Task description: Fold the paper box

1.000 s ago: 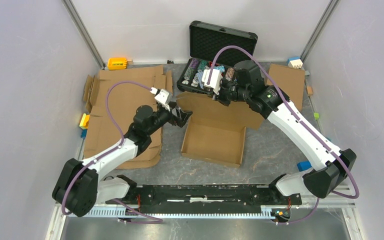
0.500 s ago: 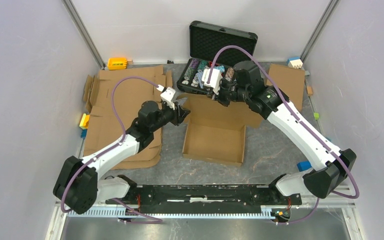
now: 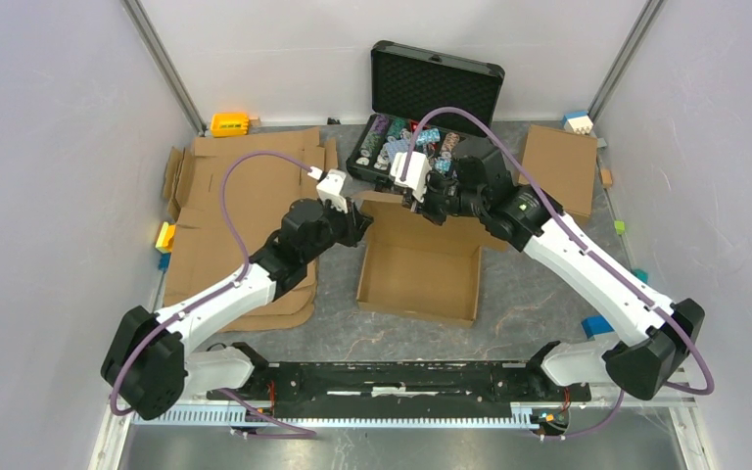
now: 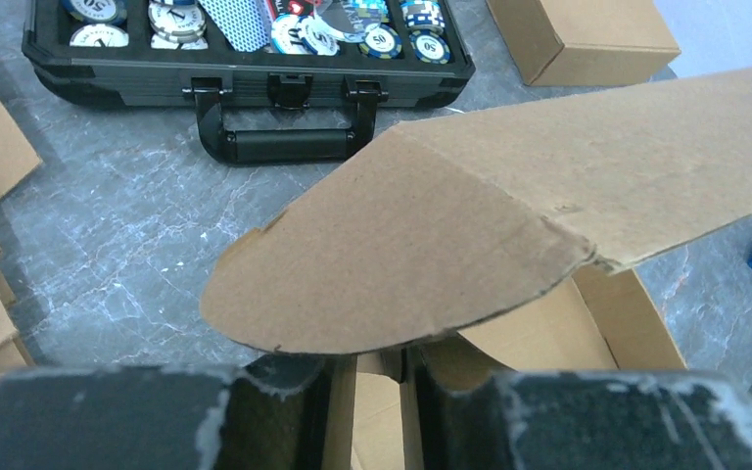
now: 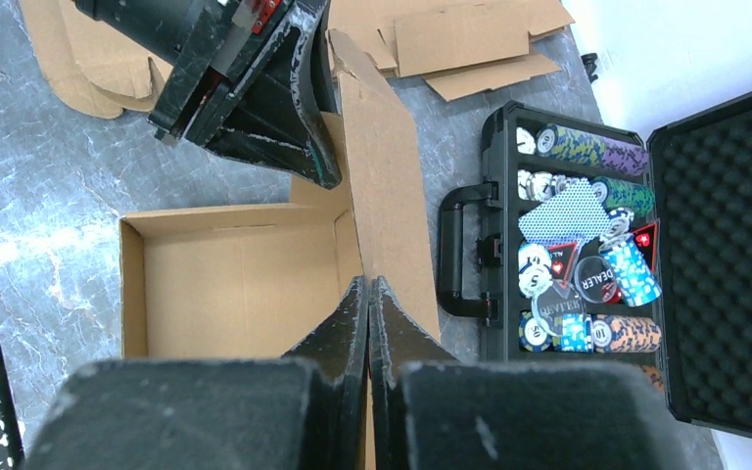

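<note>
One paper box (image 3: 419, 279) is sitting open at mid-counter (image 3: 529, 284), its far flap standing raised. Left gripper (image 3: 358, 223) is pinching the flap's left end; right gripper (image 3: 431, 209) is clamping its top edge. Beyond, a poker-chip case (image 3: 421, 108) is lying open.

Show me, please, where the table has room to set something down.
Free: grey tabletop between the shallow brown cardboard box and black base rail, and right of the box. Crowded: flat brown cardboard sheets on the left; open black chip case, left end effector and right end effector beyond the box.
</note>
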Robot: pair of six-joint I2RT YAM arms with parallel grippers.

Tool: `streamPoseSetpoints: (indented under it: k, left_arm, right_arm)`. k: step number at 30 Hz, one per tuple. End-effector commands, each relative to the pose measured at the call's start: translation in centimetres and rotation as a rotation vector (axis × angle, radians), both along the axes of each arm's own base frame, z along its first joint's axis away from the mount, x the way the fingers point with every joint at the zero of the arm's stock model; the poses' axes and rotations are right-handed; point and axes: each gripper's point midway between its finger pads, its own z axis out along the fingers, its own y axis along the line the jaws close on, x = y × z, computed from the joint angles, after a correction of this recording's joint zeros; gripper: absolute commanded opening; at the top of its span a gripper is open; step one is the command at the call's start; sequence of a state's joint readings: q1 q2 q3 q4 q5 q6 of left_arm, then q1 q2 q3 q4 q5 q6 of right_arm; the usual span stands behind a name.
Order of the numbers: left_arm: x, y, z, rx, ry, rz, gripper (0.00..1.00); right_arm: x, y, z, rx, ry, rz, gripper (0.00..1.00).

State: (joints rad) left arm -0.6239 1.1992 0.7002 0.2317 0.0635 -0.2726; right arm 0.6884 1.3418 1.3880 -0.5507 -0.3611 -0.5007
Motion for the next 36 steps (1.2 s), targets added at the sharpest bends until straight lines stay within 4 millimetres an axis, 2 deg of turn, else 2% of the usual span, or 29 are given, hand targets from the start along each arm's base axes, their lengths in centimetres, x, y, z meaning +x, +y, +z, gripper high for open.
streamPoseSetpoints:
  k: [1,3,6,9,11,15,18,21,25,27,32,34,36]
  left_arm:
    - [-1.4,-1.3,-0.5,-0.063,0.076,0.027,0.25]
    - [-1.4,-1.4,-0.7,-0.074,0.080,0.037,0.22]
    - [-1.3,-1.2,-1.0,-0.057,0.072,0.059,0.14]
    - [-1.5,-0.8,-1.5,-0.046,0.052,0.068,0.03]
    - [-1.9,-0.5,-2.0,-0.032,0.024,0.067,0.02]
    - [-2.3,-0.3,-2.1,-0.031,0.007,0.070,0.02]
    - [-2.6,-0.5,-1.6,-0.034,-0.008,0.055,0.02]
    - [-2.9,-0.9,-1.1,-0.039,-0.016,0.039,0.02]
    - [-3.1,-1.3,-1.0,-0.030,0.000,0.031,0.02]
    - [-3.1,-1.7,-0.8,-0.007,0.017,0.019,0.02]
    - [-2.9,-1.5,-0.1,0.011,0.009,0.040,0.02]
    - [-2.9,-1.3,-0.1,0.022,0.007,0.042,0.02]
    - [-2.8,-1.2,-0.2,0.031,0.003,0.044,0.02]
  right_arm:
    - [-0.2,-0.1,0.8,0.040,-0.022,-0.040,0.00]
    - [-0.3,-0.1,0.9,0.044,-0.024,-0.042,0.00]
    - [-0.3,-0.4,1.0,0.042,-0.021,-0.059,0.19]
    - [-0.3,-1.2,1.4,0.066,-0.035,-0.108,0.31]
    - [-0.3,-2.0,1.9,0.100,-0.055,-0.158,0.44]
    - [-0.8,-2.9,2.1,0.123,-0.066,-0.188,0.55]
    - [-0.8,-3.3,1.6,0.087,-0.037,-0.203,0.54]
    - [-0.9,-4.0,1.6,0.084,-0.030,-0.240,0.64]
    - [-0.9,-6.1,2.0,0.117,-0.057,-0.350,0.74]
    - [-1.2,-7.1,1.3,0.105,-0.044,-0.391,0.80]
    - [-1.9,-11.1,-0.7,0.130,-0.056,-0.575,0.96]
    - [-2.3,-12.8,-0.8,0.176,-0.066,-0.658,0.98]
    - [-2.9,-13.4,-1.1,0.198,-0.060,-0.672,0.98]
